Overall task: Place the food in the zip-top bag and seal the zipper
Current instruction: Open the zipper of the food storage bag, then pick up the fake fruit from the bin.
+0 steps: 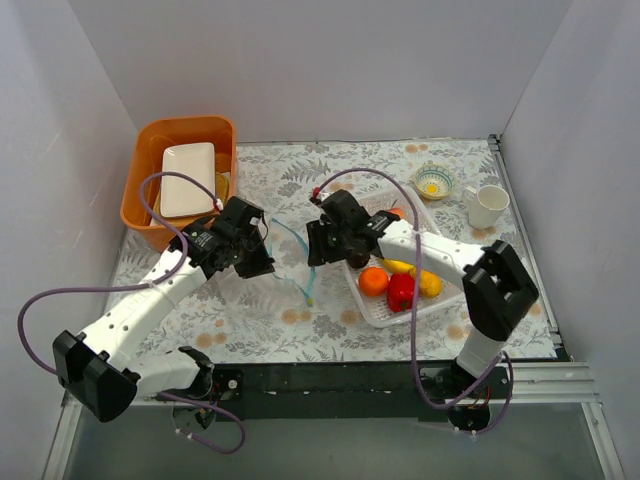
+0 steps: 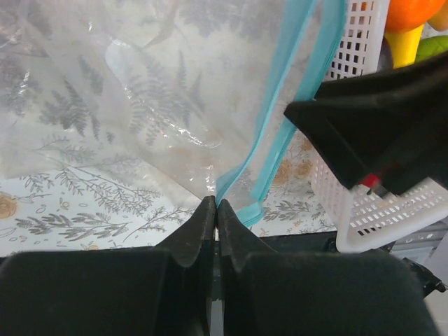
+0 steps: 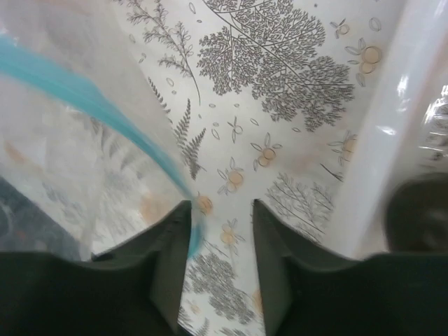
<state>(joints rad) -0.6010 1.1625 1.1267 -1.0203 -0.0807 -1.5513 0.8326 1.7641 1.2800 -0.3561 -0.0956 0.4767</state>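
Note:
The clear zip-top bag [image 1: 286, 252] hangs between my two grippers, its light blue zipper [image 1: 301, 266] running along the mouth. My left gripper [image 2: 215, 203] is shut on the bag's edge at the zipper [image 2: 280, 112]. My right gripper [image 3: 220, 210] is open, and the zipper [image 3: 91, 98] rests against the inside of one finger. The right gripper also shows in the left wrist view [image 2: 378, 133]. The food lies in the white basket [image 1: 385, 312]: an orange [image 1: 373, 281], red pepper piece [image 1: 401, 291], banana [image 1: 397, 266] and lemon piece [image 1: 430, 284]. The bag [image 2: 154, 105] looks empty.
An orange bin [image 1: 140, 180] holding a white plate [image 1: 187, 178] stands at the back left. A small patterned bowl [image 1: 433, 182] and a white mug [image 1: 487, 205] stand at the back right. White walls close in three sides.

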